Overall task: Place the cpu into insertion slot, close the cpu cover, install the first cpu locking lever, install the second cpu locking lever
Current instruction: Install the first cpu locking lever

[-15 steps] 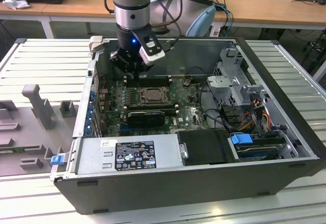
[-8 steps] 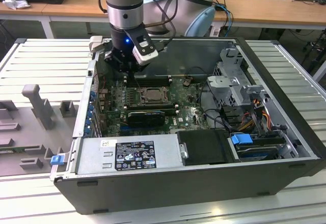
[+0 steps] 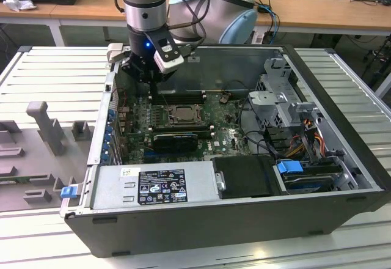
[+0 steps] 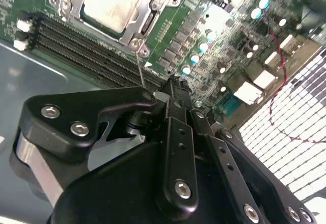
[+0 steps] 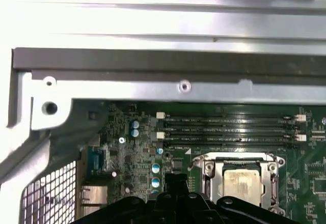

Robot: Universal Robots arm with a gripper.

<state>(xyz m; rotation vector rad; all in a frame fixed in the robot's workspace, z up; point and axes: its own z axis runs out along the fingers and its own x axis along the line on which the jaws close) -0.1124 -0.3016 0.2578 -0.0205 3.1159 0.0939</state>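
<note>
Arm poised over the open computer case, CPU already seated in its socket.

The case lies on its side on the slatted table, motherboard up. The gripper hangs above the board's rear corner, beside the memory slots; its fingers look pressed together, holding nothing. The cpu cover lies flat, framing the cpu, which sits in the insertion slot. A thin lever stands up from the socket's corner.
</note>
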